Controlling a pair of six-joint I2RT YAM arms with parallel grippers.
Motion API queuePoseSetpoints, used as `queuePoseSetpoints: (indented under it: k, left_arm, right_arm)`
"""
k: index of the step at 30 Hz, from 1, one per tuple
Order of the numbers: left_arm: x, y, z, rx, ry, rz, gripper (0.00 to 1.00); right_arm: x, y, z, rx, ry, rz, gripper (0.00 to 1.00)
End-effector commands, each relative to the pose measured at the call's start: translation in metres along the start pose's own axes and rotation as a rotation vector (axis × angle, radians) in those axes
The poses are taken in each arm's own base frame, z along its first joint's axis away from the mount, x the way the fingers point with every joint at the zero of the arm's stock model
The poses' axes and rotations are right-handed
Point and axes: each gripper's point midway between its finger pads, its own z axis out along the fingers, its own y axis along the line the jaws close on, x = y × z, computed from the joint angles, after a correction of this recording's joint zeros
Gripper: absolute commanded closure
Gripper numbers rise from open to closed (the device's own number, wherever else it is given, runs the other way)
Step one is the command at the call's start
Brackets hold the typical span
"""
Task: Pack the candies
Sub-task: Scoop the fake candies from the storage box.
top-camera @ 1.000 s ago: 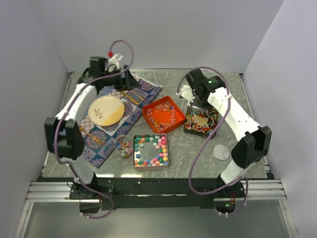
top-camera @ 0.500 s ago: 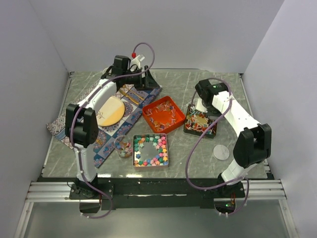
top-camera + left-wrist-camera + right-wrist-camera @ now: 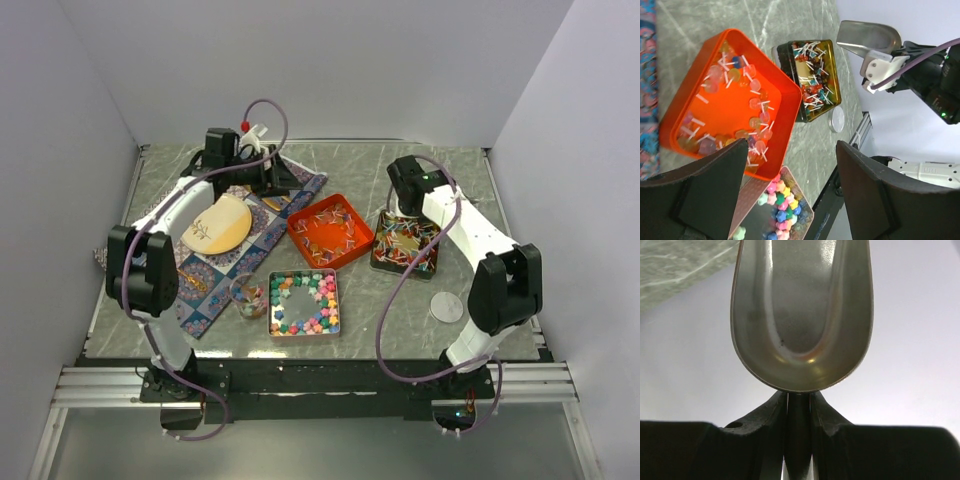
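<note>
Pastel star candies [image 3: 303,302] [image 3: 782,210] fill a square tin. Lollipops lie in the orange tray [image 3: 300,222] [image 3: 710,117], and red-white-blue pieces [image 3: 405,243] [image 3: 812,80] fill a dark tin. My left gripper [image 3: 285,180] [image 3: 795,190] hovers open and empty over the cloth's far corner, just left of the orange tray. My right gripper [image 3: 395,195] [image 3: 799,435] is shut on the handle of the silver scoop [image 3: 800,315] [image 3: 867,37]. The scoop is empty and raised behind the dark tin.
A patterned cloth [image 3: 215,270] carries a cream plate [image 3: 217,222]. A small glass bowl [image 3: 248,296] with some candies stands left of the star tin. A round lid [image 3: 447,306] [image 3: 838,119] lies near the right arm. Walls close in the table on three sides.
My left arm swung right along the back, then came a little back and nearer; the cloth's left corner stayed in place. The right gripper with the scoop moved only slightly near the dark tin.
</note>
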Motion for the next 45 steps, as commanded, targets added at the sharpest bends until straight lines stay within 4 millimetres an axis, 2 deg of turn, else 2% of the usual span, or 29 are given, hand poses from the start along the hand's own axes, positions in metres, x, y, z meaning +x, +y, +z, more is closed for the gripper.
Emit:
queuePoseSetpoints:
  k: [1, 6, 11, 19, 28, 31, 33, 36, 37, 38, 39, 40, 43, 45]
  left_arm:
    - [-0.017, -0.020, -0.032, 0.034, -0.092, 0.056, 0.23]
    - [-0.018, -0.007, -0.054, 0.000, -0.137, 0.031, 0.23]
    - [-0.024, 0.000, -0.072, -0.028, -0.180, 0.027, 0.23]
    - [-0.017, 0.005, -0.088, -0.038, -0.220, 0.004, 0.22]
    - [-0.017, 0.007, -0.100, -0.054, -0.251, 0.008, 0.22]
    - [-0.019, 0.008, -0.103, -0.059, -0.261, 0.003, 0.22]
    - [-0.020, 0.008, -0.105, -0.060, -0.267, 0.007, 0.22]
    - [-0.019, 0.011, -0.107, -0.069, -0.268, 0.003, 0.22]
    - [-0.019, 0.012, -0.108, -0.071, -0.268, 0.001, 0.22]
    - [-0.018, 0.014, -0.108, -0.072, -0.268, -0.005, 0.22]
    - [-0.018, 0.014, -0.108, -0.071, -0.269, -0.005, 0.22]
    - [-0.017, 0.015, -0.107, -0.070, -0.268, -0.010, 0.22]
    - [-0.017, 0.015, -0.105, -0.058, -0.267, -0.022, 0.22]
    - [-0.019, 0.016, -0.104, -0.055, -0.264, -0.031, 0.22]
  right_arm:
    - [-0.015, -0.019, -0.005, 0.047, -0.009, -0.378, 1.00]
    - [-0.025, -0.002, -0.010, 0.075, -0.042, -0.512, 1.00]
    - [-0.031, 0.016, 0.001, 0.078, -0.027, -0.612, 1.00]
    - [-0.033, 0.004, 0.003, 0.089, 0.025, -0.703, 1.00]
    - [-0.049, 0.014, 0.014, 0.138, 0.039, -0.907, 1.00]
    - [-0.051, 0.017, 0.018, 0.124, 0.060, -0.904, 1.00]
    - [-0.059, 0.022, 0.020, 0.104, 0.046, -0.908, 1.00]
    - [-0.078, 0.031, 0.013, 0.044, -0.031, -0.860, 1.00]
    - [-0.077, 0.027, 0.000, 0.013, -0.049, -0.787, 1.00]
    - [-0.091, 0.035, 0.003, -0.050, -0.095, -0.779, 1.00]
    - [-0.094, 0.036, 0.001, -0.080, -0.109, -0.742, 1.00]
    - [-0.092, 0.032, -0.007, -0.102, -0.117, -0.678, 1.00]
    - [-0.100, 0.040, -0.002, -0.107, -0.150, -0.667, 1.00]
    - [-0.096, 0.043, -0.006, -0.075, -0.177, -0.662, 1.00]
